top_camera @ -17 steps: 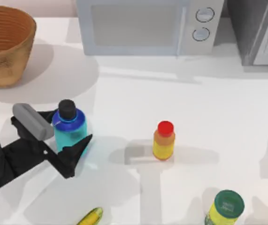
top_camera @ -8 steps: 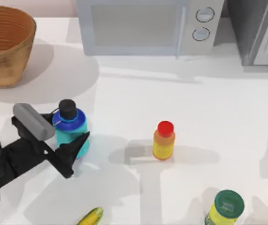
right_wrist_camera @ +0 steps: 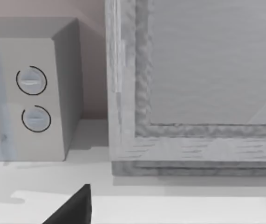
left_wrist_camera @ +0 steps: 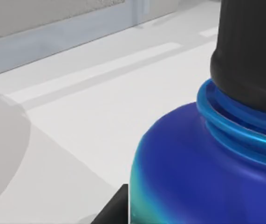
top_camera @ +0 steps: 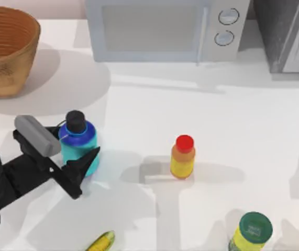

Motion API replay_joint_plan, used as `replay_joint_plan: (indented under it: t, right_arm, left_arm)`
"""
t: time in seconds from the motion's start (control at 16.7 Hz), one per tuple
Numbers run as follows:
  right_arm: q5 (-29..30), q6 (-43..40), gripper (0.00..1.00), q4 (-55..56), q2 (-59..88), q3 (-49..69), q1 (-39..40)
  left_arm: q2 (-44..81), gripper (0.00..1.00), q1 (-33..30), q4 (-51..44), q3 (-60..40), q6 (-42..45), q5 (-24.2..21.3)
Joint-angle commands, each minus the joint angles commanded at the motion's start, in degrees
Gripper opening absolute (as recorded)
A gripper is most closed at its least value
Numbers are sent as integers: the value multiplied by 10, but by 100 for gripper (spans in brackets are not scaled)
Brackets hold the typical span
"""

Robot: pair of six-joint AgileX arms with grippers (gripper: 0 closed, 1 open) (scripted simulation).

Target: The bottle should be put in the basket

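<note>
The wide cyan water bottle (top_camera: pixel 78 144) with its blue shoulder and black screw cap stands upright on the white counter (top_camera: pixel 207 112), out toward nine o'clock from the counter's centre. The left pincer (top_camera: pixel 70 148) is closed around the bottle's body, one dark finger (top_camera: pixel 84 163) pressing its near flank and the other side tucked behind it beneath a grey pad. The left wrist view looks straight onto the blue shoulder (left_wrist_camera: pixel 193 172) and the ribbed cap (left_wrist_camera: pixel 249 51) at close range. The large round woven wicker basket (top_camera: pixel 5 49), tan outside and ribbed reddish-brown within, sits at about ten o'clock on the counter, well apart from the bottle.

The bottle looks like stiff, smooth plastic: rigid enough to take a firm squeeze, but likely slippery, so a hold on the broad straight wall below the shoulder is sounder than on the tapering neck or the thin loop ring. Its weight cannot be judged. The basket's mouth is much wider than the bottle, which should make the drop forgiving.

A small yellow-orange bottle with a red cap (top_camera: pixel 183 157) stands near the centre, clear of the path. The right arm's own pincer state I cannot tell; a dark finger tip (right_wrist_camera: pixel 72 207) shows in the right wrist view.
</note>
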State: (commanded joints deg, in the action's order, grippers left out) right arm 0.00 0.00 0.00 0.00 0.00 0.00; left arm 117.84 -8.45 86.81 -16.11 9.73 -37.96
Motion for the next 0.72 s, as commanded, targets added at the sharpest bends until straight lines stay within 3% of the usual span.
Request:
replay_joint_plan:
  t: [0.36, 0.72]
  right_arm:
    - [0, 0, 100, 0, 0, 0, 0]
    - [0, 0, 100, 0, 0, 0, 0]
  left_arm:
    - [-13, 0, 9, -37, -36, 15, -23]
    - [-67, 0, 61, -249, -239, 73, -136]
